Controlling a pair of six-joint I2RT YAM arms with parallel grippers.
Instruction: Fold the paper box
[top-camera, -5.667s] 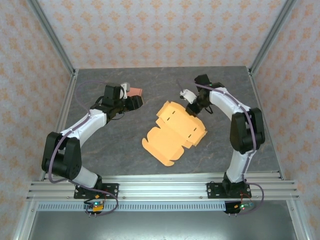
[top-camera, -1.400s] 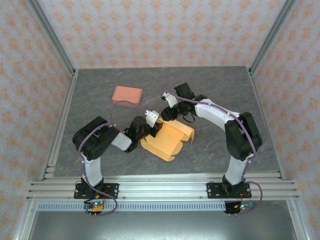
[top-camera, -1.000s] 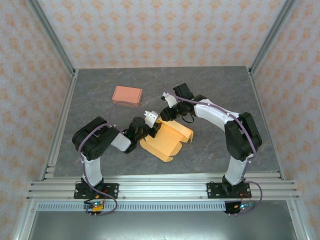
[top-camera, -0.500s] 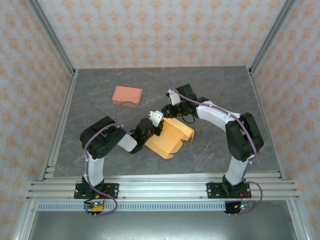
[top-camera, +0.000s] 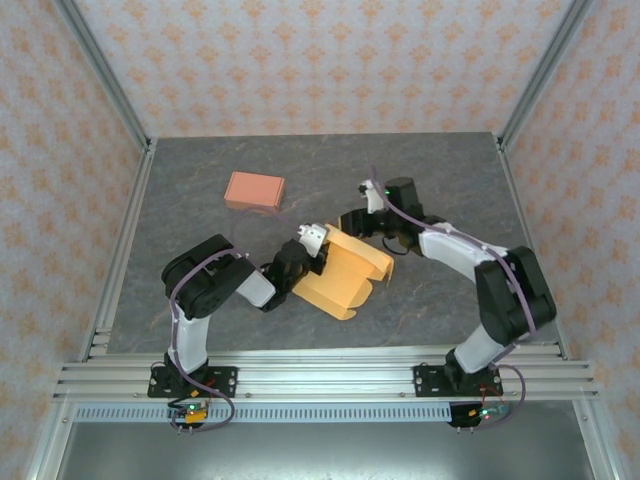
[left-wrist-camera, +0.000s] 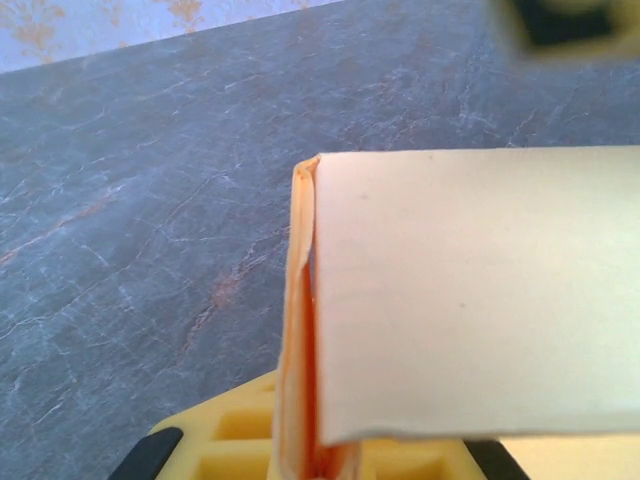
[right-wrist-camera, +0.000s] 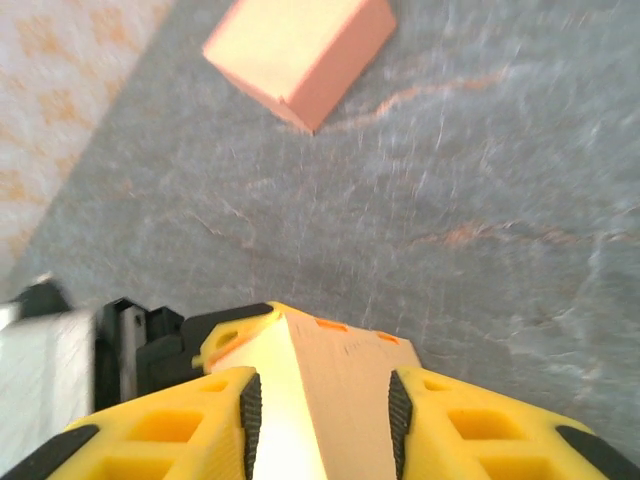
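The orange paper box (top-camera: 348, 272) lies partly folded at mid-table, one panel raised into a ridge. My left gripper (top-camera: 313, 252) is at its left edge, shut on a doubled flap; in the left wrist view that flap (left-wrist-camera: 305, 330) stands on edge between the yellow jaws of the left gripper (left-wrist-camera: 315, 465), with a pale panel (left-wrist-camera: 470, 290) spreading to the right. My right gripper (top-camera: 356, 222) hovers at the box's far corner, open. In the right wrist view the right gripper (right-wrist-camera: 323, 405) straddles the folded ridge (right-wrist-camera: 330, 390), with a black pad on each side of it.
A small closed pink box (top-camera: 254, 190) lies at the back left of the grey table (top-camera: 450, 160) and appears again as the pink box (right-wrist-camera: 300, 45) ahead of the right fingers. Metal frame posts and patterned walls ring the table.
The right arm has drawn back to the right and its jaws have widened. The left gripper has closed fully on the flap and shifted slightly right with the box.
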